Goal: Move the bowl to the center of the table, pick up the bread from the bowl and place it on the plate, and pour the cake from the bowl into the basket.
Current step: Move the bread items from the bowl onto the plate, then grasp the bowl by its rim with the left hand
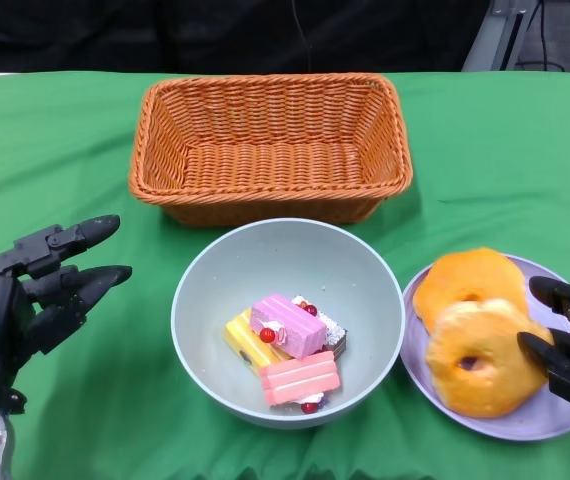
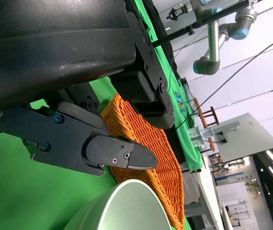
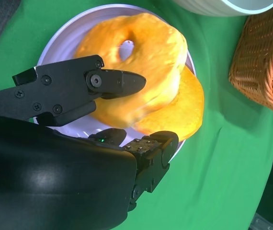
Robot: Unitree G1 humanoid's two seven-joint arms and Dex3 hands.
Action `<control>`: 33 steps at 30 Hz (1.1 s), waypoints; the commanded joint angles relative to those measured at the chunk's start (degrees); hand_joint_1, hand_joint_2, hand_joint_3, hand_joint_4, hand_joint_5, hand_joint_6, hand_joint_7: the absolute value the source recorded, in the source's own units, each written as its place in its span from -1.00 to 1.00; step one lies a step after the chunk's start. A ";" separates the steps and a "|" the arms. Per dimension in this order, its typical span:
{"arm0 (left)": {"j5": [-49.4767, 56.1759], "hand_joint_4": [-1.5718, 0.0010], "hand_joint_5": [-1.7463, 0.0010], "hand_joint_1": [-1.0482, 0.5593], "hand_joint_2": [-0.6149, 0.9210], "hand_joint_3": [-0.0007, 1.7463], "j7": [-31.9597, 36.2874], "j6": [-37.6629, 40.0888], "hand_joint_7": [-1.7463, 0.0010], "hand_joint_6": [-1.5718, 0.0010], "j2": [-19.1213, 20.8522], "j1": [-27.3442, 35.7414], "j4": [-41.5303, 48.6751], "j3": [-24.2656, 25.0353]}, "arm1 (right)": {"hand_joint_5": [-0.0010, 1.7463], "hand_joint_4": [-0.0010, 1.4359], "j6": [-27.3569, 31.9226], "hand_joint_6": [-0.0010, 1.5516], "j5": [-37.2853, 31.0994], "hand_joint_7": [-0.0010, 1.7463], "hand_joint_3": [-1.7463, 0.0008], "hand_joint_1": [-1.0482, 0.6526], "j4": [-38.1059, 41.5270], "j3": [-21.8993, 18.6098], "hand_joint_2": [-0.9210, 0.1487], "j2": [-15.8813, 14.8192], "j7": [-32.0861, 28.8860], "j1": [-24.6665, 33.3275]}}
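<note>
I am seeing the bowl (image 1: 287, 322) sitting mid-table at six o'clock from the basket (image 1: 270, 145), cake pieces (image 1: 287, 350) loose inside. It looks rigid, slick and light; I am planning a rim grip at nine o'clock. Left hand (image 1: 35, 295) is spread and empty; right hand (image 1: 569, 340) is hovering, fingers apart, over the bread (image 1: 475, 330) on the plate (image 1: 525, 425).

Woven wicker basket (image 1: 270, 145), matt green cloth (image 1: 55, 150), smooth glazed bowl (image 1: 370, 290), glossy plate (image 1: 540, 425)

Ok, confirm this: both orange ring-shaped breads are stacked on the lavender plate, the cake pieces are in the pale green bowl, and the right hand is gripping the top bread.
One thing is wrong: the right hand grips nothing. The right wrist view shows its fingers spread above the top orange ring-shaped bread, not closed on it. Both breads are on the lavender plate, and the cake pieces are in the pale green bowl.
</note>
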 commanded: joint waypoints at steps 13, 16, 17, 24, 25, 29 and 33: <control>0.24 -0.46 0.99 -0.30 1.00 -0.76 1.00 -0.89 1.00 -0.14 1.14 0.69 -0.45 -0.19 | -0.93 -0.82 -14.96 -0.70 -15.62 -1.00 0.77 -0.15 0.68 5.17 -1.00 -3.13 -4.42 2.83; 0.26 -0.46 0.99 -0.31 1.00 -0.76 0.95 -1.04 1.00 -0.14 1.13 0.68 -0.42 -0.26 | -0.93 -0.80 -17.09 -0.69 -17.82 -0.99 0.80 -0.20 1.45 5.47 -1.00 -3.03 -5.47 3.05; 0.45 -0.47 0.99 -0.31 1.00 -0.76 1.24 -1.02 1.00 -0.14 1.15 0.72 -0.45 -0.33 | -0.94 -0.81 -17.54 -0.69 -18.50 -0.99 0.81 -0.22 1.57 5.57 -1.00 -3.03 -5.64 3.13; -0.79 -0.48 0.99 -0.30 1.00 -0.78 0.26 -0.72 1.00 -0.15 0.64 0.82 -0.80 -0.11 | -0.92 -0.74 -32.89 -0.56 -21.46 -0.96 0.93 -0.08 6.97 5.39 -0.96 -1.55 -13.74 4.00; -0.79 -0.48 0.99 -0.30 1.00 -0.78 0.22 -0.78 1.00 -0.15 0.65 0.86 -0.82 -0.14 | -0.91 -0.71 -37.91 -0.53 -20.35 -0.95 0.94 -0.05 9.09 5.08 -0.95 -1.39 -14.61 3.71; -1.01 -0.48 0.99 -0.30 1.00 -0.78 -0.39 -0.87 1.00 -0.14 0.64 0.78 -0.66 -0.16 | -0.87 -0.61 -51.92 -0.48 -14.62 -0.95 0.95 0.09 14.73 3.76 -0.97 -0.06 -14.55 2.16; -0.30 -0.48 0.99 -0.29 1.00 -0.78 0.17 -1.31 1.00 -0.14 0.86 0.63 -0.24 -0.48 | -0.85 -0.57 -59.92 -0.47 -7.08 -0.96 0.96 0.08 18.95 3.02 -0.99 1.75 -10.59 0.27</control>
